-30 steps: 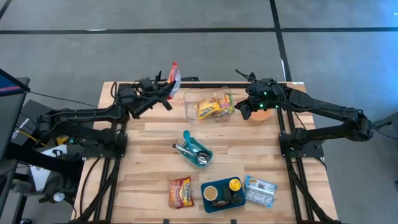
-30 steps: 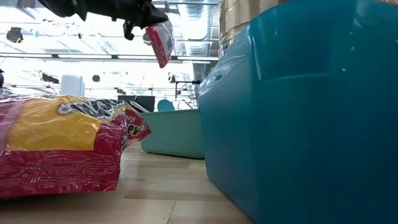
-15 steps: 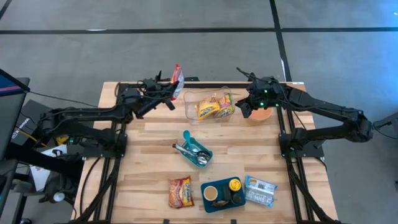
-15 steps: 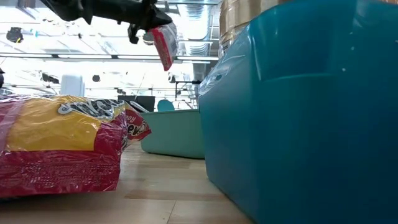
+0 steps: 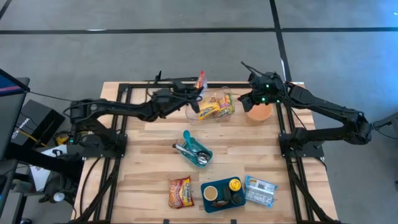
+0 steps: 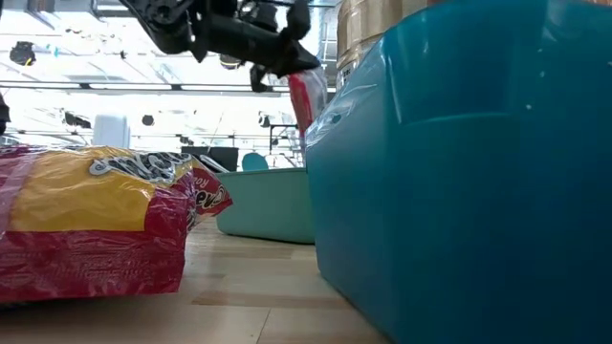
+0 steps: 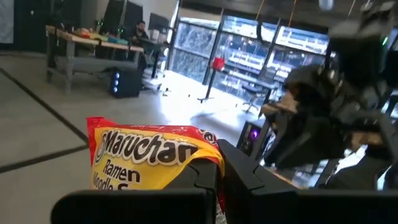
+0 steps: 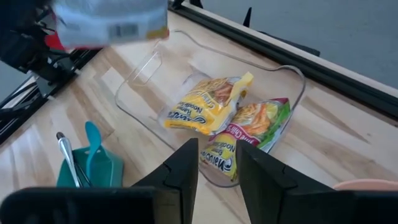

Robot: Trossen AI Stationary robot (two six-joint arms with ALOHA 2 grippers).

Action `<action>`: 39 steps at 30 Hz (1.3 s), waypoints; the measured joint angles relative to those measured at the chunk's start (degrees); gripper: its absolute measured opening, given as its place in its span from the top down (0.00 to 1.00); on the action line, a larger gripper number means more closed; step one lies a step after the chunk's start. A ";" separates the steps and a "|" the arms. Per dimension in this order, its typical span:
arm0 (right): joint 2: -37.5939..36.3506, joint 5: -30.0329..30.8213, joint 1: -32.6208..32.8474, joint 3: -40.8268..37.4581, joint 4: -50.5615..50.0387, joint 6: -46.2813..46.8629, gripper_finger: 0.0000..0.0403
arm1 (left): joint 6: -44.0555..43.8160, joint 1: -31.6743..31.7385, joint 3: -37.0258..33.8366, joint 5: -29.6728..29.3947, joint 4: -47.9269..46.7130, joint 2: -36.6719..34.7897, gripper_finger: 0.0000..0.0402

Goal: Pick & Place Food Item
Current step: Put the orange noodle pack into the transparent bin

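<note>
My left gripper (image 5: 196, 94) is shut on a red and yellow ramen packet (image 5: 200, 79) above the far left part of the clear container (image 5: 190, 111). The held packet also shows in the low view (image 6: 304, 96) and in the left wrist view (image 7: 146, 158). Two ramen packets (image 5: 214, 107) lie inside the container, which also shows in the right wrist view (image 8: 224, 124). My right gripper (image 5: 244, 103) is open and empty at the container's right end, next to an orange bowl (image 5: 261, 114). My left gripper pinches the ramen packet between its two fingers near one edge (image 7: 202, 152), the printed face toward the wrist camera. The fingers reach in from the table's left. The packet hangs below the fingers (image 6: 277, 69), tilted and lifted clear of the container.
A teal tray with utensils (image 5: 198, 150) stands mid-table. Another ramen packet (image 5: 180, 191), a dark teal box (image 5: 219, 194) with a cup and a yellow item, and a blue-white packet (image 5: 260, 190) lie near the front edge.
My left gripper has carried the ramen packet toward the table's right, from the far left of the table to above the clear container's left end. The packet has stayed lifted and hanging from the shut fingers.
</note>
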 joint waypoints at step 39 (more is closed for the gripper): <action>0.00 -0.17 -0.58 0.00 -0.01 0.02 0.75 | 0.06 0.17 0.53 -8.97 -13.64 14.77 1.00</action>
